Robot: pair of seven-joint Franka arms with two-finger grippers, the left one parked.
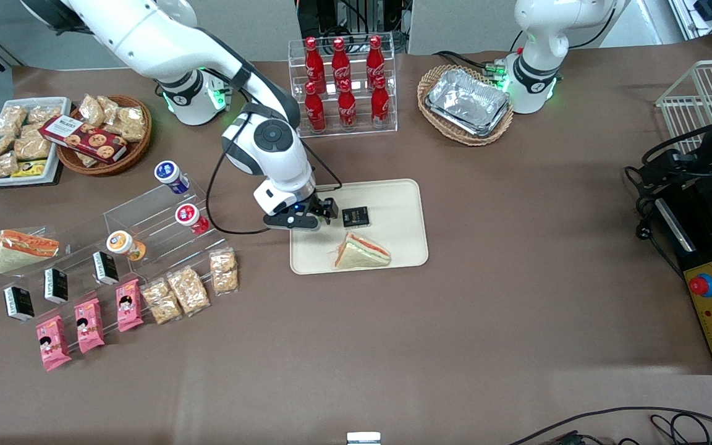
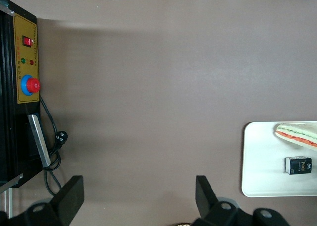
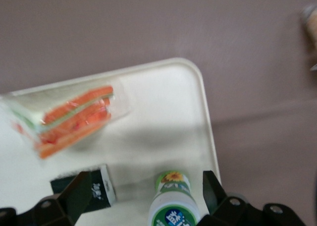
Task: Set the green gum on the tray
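The gripper (image 3: pixel 143 206) hangs over the tray (image 1: pixel 402 193) with its fingers spread wide, gripping nothing, so the good move now is a straight lift that doesn't brush the green gum (image 3: pixel 172 202). That bottle sits between the fingers, apparently resting on the tray near its edge, beside a small black packet (image 3: pixel 101 187) and a wrapped sandwich (image 3: pixel 69 121).

- The front view looks down steeply from high above the table's near edge and takes in the whole brown table (image 1: pixel 455 296).
- The right wrist view sits low and close over the tray (image 3: pixel 163 117), facing down past the gripper (image 3: pixel 148 194), whose fingers are spread.
- The left wrist view looks straight down from higher, over mostly bare table.
- All three views share the tray, the wrapped sandwich (image 1: pixel 361 252) and the small black box (image 1: pixel 355 216).
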